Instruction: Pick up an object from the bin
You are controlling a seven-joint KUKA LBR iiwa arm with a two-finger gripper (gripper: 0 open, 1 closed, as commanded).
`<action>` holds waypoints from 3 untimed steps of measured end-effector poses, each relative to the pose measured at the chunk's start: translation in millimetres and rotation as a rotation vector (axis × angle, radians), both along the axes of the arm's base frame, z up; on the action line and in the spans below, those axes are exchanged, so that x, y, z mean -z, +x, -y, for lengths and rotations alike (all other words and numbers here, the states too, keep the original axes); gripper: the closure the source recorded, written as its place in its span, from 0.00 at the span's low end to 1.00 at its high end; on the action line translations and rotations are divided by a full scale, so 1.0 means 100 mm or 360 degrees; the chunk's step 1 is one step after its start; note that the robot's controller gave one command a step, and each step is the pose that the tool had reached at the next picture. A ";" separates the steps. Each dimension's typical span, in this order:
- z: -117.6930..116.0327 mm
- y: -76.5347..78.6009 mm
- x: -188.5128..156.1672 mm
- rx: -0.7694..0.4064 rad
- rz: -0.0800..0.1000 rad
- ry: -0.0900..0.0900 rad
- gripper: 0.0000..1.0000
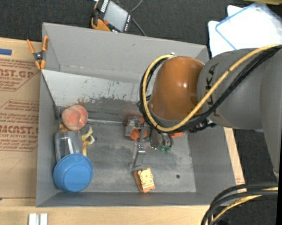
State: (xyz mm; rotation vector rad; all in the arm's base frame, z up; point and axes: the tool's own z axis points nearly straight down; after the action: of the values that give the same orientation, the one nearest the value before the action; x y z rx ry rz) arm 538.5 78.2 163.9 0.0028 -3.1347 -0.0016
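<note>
Positioning gripper (137, 161) low in bin (109, 155), just beside small orange-yellow block (146, 179) lying near front wall. Not being able to tell gripper's opening. Judging step as approach. Requiring next: centring over block, lowering, closing.

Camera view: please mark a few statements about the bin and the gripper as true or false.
1. A peach lies by the left wall of the bin. True.
2. The jar has a red lid. False: its lid is blue.
3. A yellow-orange block lies near the wall at the picture's bottom. True.
4. The gripper is over the peach. False: it is near the bin's middle, well to the right of the peach and just above the block in the picture.
</note>
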 end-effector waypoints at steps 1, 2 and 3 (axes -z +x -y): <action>0.00 0.02 -0.05 0.0002 0.0012 0.0001 0.00; 0.76 -0.37 0.93 0.0006 0.0000 0.0001 0.00; 0.74 -0.41 0.04 0.0149 0.0035 0.0009 0.00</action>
State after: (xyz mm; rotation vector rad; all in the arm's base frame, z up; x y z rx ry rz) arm 498.0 3.9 160.0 -0.1444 -3.1532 -0.0109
